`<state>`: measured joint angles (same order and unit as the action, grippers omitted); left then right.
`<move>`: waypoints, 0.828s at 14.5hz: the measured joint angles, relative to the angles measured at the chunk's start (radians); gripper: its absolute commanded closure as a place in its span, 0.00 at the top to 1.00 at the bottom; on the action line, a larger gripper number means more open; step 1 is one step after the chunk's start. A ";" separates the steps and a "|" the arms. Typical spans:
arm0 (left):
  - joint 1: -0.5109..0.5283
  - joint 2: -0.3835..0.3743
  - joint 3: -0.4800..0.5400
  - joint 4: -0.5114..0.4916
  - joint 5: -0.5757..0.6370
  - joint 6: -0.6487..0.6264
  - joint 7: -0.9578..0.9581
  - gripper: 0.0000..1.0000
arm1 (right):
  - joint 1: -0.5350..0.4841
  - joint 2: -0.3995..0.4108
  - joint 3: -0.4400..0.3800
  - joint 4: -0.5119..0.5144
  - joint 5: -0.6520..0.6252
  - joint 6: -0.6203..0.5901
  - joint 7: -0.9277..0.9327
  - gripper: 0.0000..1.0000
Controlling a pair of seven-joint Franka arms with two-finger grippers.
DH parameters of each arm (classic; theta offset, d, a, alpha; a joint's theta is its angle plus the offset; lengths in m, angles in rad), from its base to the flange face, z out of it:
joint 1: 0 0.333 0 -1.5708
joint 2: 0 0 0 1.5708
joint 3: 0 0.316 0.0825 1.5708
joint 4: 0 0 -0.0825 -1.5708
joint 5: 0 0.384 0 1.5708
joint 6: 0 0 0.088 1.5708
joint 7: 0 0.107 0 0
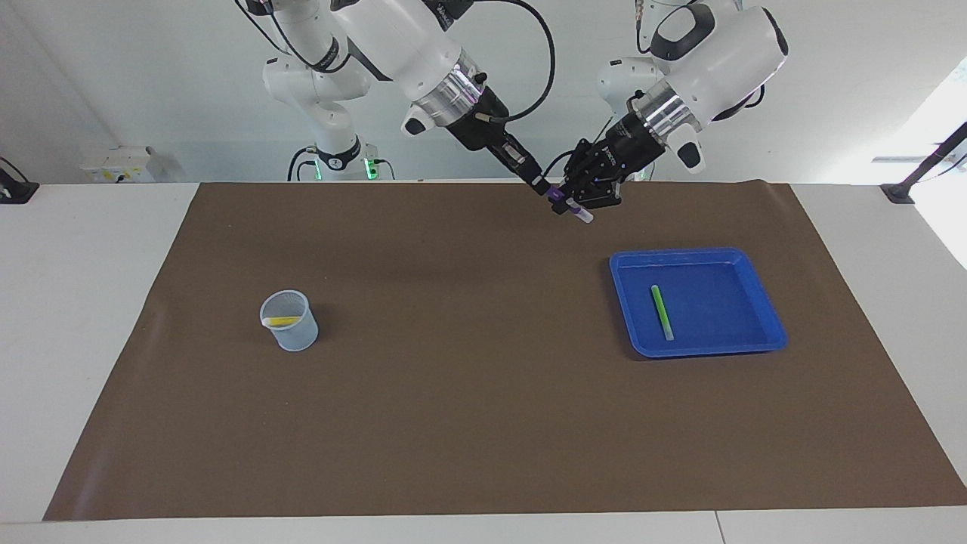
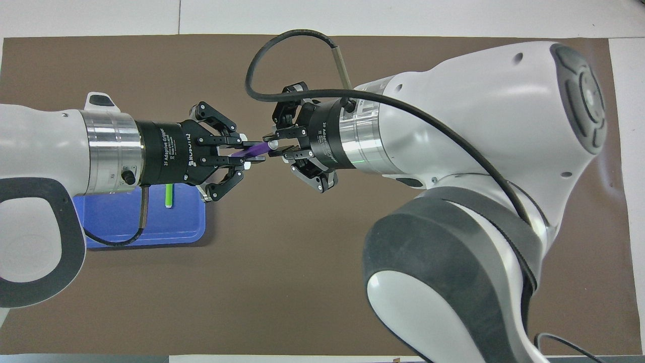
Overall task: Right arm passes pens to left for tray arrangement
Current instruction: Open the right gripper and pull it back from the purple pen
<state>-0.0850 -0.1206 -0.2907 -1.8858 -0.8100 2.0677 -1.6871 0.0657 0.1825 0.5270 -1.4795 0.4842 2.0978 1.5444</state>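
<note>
Slim purple pen (image 2: pixel 253 149) — clamped by left end effector (image 2: pixel 245 153) and right end effector (image 2: pixel 273 145) together.
</note>
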 measured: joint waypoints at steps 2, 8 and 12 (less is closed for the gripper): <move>0.000 0.000 0.000 0.000 0.000 0.000 0.001 0.00 | 0.000 0.000 0.000 0.000 0.000 0.000 0.000 0.00; 0.000 -0.001 0.000 0.000 0.000 0.000 0.002 0.00 | 0.000 0.000 0.000 0.000 -0.002 0.000 0.000 0.95; 0.000 -0.003 0.000 0.000 0.000 0.001 0.001 0.00 | -0.005 0.003 -0.004 0.000 -0.082 -0.002 -0.002 1.00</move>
<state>-0.0850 -0.1238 -0.2903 -1.8856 -0.8100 2.0689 -1.6856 0.0604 0.1856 0.5232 -1.4793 0.4027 2.0954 1.5420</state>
